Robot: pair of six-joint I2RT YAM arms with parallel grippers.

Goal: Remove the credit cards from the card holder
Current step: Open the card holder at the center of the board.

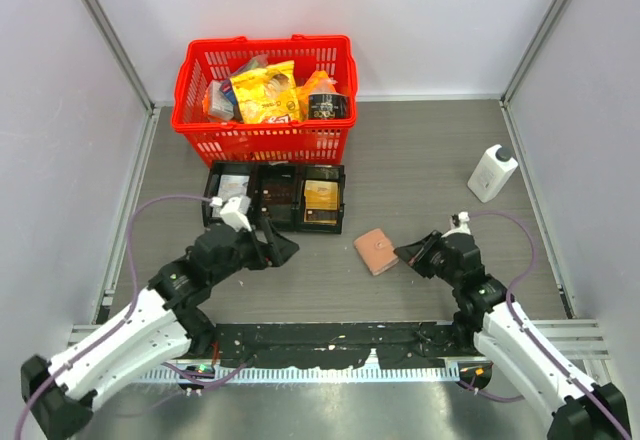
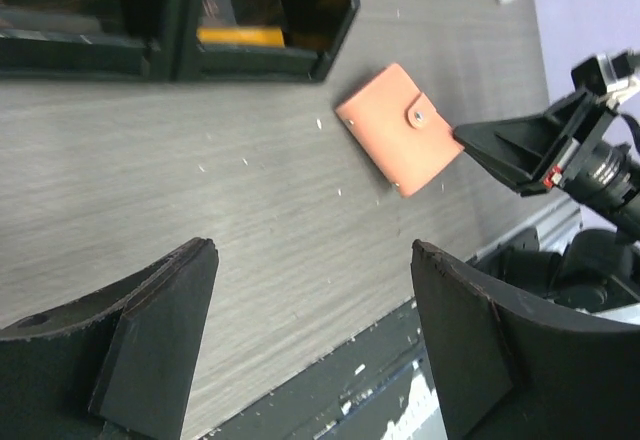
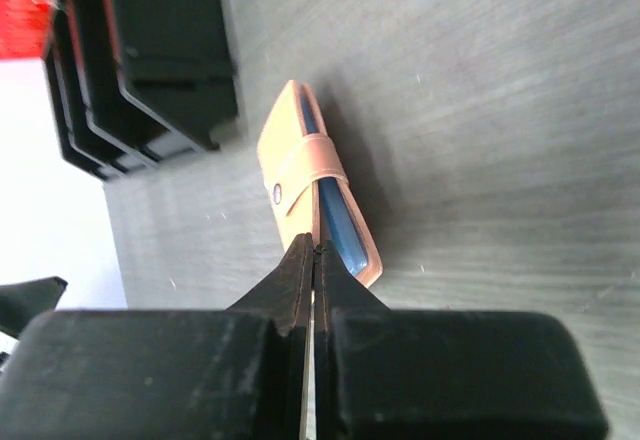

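While the wallet (image 1: 377, 251) (image 2: 400, 128) (image 3: 315, 200) is held folded just above the table with its snap tab fastened, just right of the tray's (image 1: 300, 228) front corner, the right gripper (image 1: 405, 253) (image 2: 462, 135) (image 3: 314, 252) has its jaws pressed together on the wallet's thin cover edge. Its tips sit at the wallet's edge by the tab, pinching it. The left gripper (image 1: 278, 247) (image 2: 315, 250) hovers spread wide and empty in front of the tray, left of the wallet. Blue lining shows along the wallet's edge, but whether cards sit inside cannot be told. A gold card (image 1: 321, 200) lies in the tray's right compartment.
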